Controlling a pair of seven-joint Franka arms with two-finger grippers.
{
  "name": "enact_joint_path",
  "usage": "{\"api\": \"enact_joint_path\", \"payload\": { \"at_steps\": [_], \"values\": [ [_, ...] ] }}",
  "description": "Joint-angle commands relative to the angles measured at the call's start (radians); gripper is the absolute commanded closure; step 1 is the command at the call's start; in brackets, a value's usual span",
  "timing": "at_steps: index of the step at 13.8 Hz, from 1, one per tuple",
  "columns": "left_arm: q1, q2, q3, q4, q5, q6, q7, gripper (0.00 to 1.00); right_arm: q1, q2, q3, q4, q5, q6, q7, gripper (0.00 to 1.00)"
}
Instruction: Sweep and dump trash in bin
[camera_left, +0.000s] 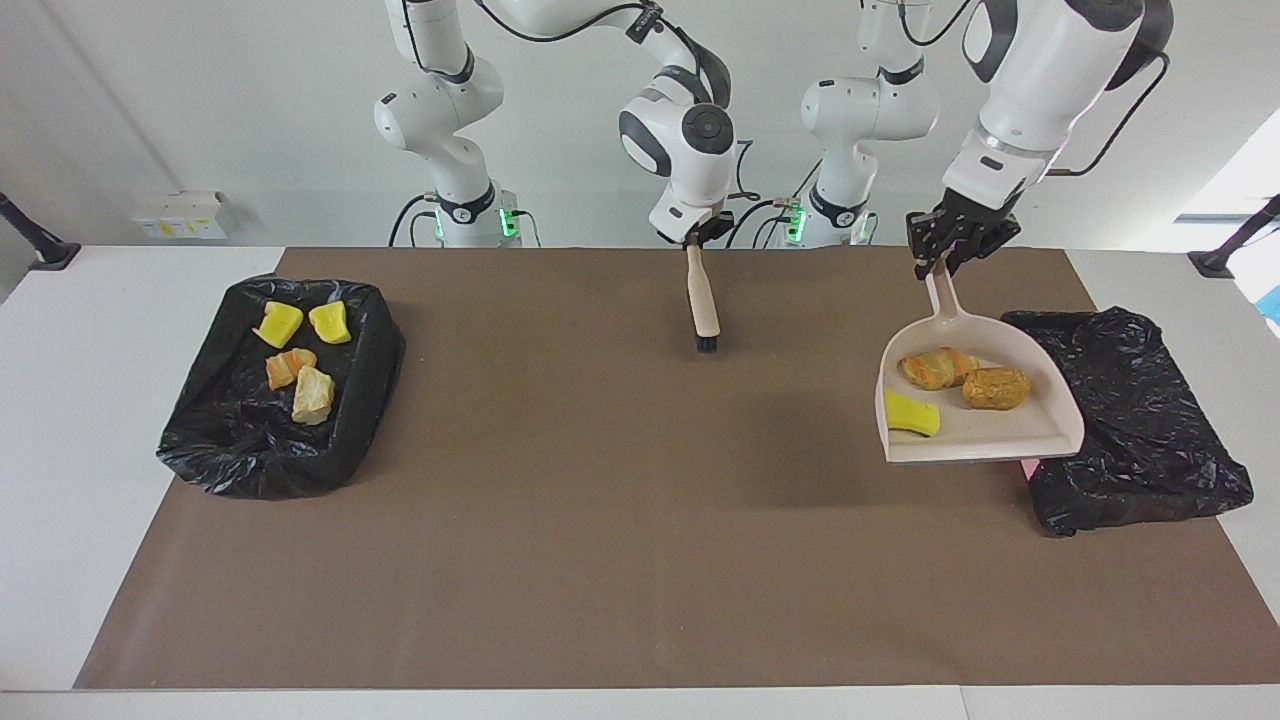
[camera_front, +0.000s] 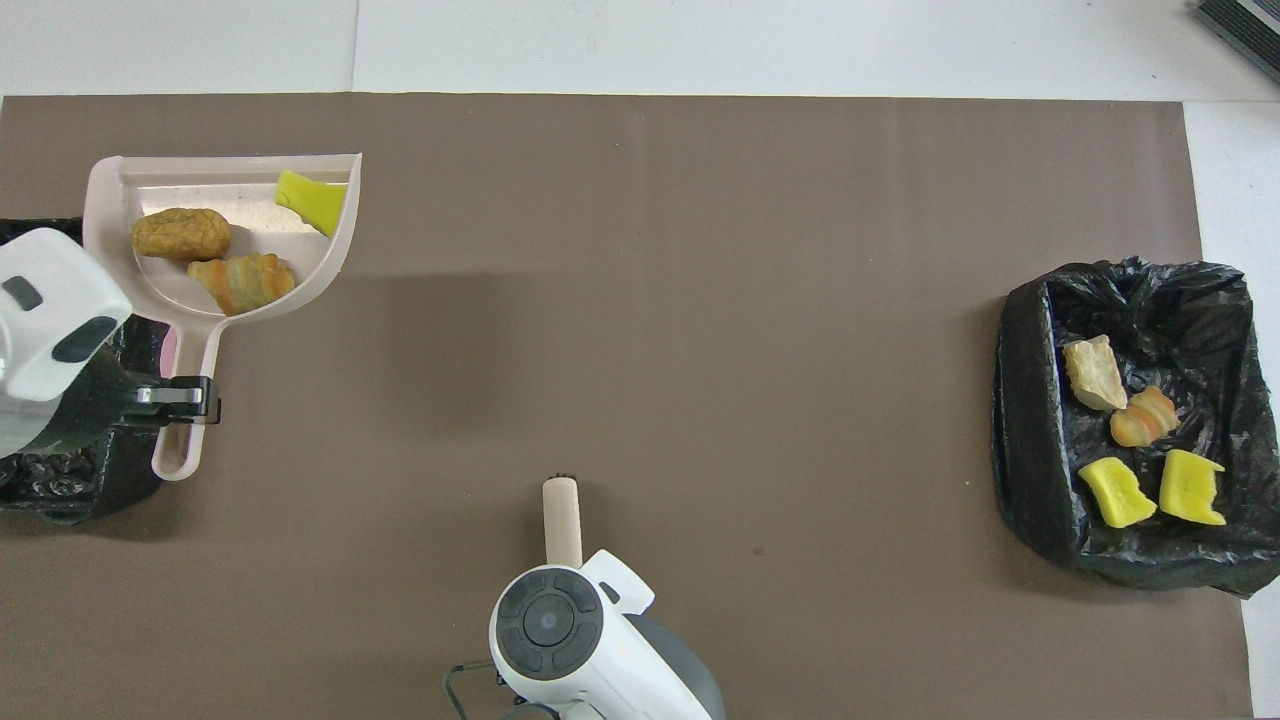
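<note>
The brown mat (camera_left: 600, 560) carries two black-lined bins, one at each end. The bin (camera_left: 1150, 430) at the left arm's end lies partly under the raised beige dustpan (camera_left: 1000, 430), whose open lip points away from the robots, handle running back up to the left gripper (camera_left: 950, 255) clamped on it. Three trash chunks (camera_left: 965, 385) ride in the pan; four more (camera_left: 295, 355) sit in the other bin (camera_left: 270, 450). The right gripper (camera_left: 697, 240), closed on the brush (camera_left: 703, 305), moves toward the left arm's side near the robots' edge. I'd say the pan must shift further over the bin before tipping.
</note>
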Motion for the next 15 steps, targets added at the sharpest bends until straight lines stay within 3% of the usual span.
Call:
{"api": "enact_joint_path", "payload": {
  "at_steps": [1, 5, 6, 9, 11, 15],
  "values": [
    [0.008, -0.026, 0.063, 0.050, -0.013, -0.071, 0.084, 1.00, 0.015, 0.044, 0.009, 0.019, 0.014, 0.050, 0.052, 1.00],
    [0.085, -0.026, 0.227, 0.047, -0.007, -0.062, 0.423, 1.00, 0.013, 0.060, 0.009, 0.016, 0.015, 0.064, 0.060, 0.98],
    [0.131, -0.013, 0.227, 0.047, -0.001, -0.052, 0.474, 1.00, 0.010, 0.060, 0.009, 0.016, 0.008, 0.058, 0.040, 0.01],
    [0.282, 0.055, 0.227, 0.044, 0.023, 0.022, 0.667, 1.00, 0.001, 0.049, 0.007, 0.037, -0.001, 0.040, 0.037, 0.00],
    [0.350, 0.099, 0.227, 0.044, 0.060, 0.068, 0.765, 1.00, -0.013, 0.051, -0.002, 0.097, -0.007, -0.046, 0.040, 0.00],
    [0.390, 0.134, 0.229, 0.045, 0.255, 0.157, 0.890, 1.00, -0.115, 0.046, 0.006, 0.219, -0.115, -0.238, 0.020, 0.00]
  ]
}}
